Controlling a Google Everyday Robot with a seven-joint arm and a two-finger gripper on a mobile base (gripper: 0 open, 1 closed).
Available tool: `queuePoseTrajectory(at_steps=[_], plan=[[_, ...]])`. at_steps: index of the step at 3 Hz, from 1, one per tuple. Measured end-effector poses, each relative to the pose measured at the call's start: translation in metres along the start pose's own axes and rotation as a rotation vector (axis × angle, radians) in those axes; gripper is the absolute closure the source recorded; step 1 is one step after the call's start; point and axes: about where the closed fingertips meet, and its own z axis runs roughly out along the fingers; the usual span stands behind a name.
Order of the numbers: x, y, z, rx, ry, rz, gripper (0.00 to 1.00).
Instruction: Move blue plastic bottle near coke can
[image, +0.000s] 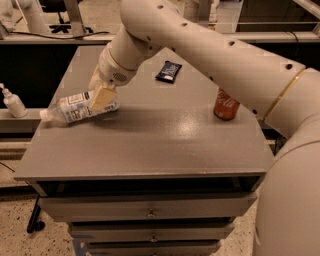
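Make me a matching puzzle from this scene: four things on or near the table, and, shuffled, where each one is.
Things:
1. blue plastic bottle
2. coke can
3. dark blue packet
4. white pump bottle

Places:
A. upright near the right edge of the table
B. off the table, standing beyond its left side
C. tilted in the claw, cap poking past the table's left edge
D. lying flat toward the table's far side

Pairs: 1-C, 2-A, 3-D, 4-B
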Motion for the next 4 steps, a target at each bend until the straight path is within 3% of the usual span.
queuePoseTrajectory(at_steps=[2, 4], plan=[[-0.01, -0.019, -0.043, 0.058, -0.012, -0.015, 1.0], [-0.002, -0.026, -0.071, 0.099, -0.007, -0.01, 1.0]])
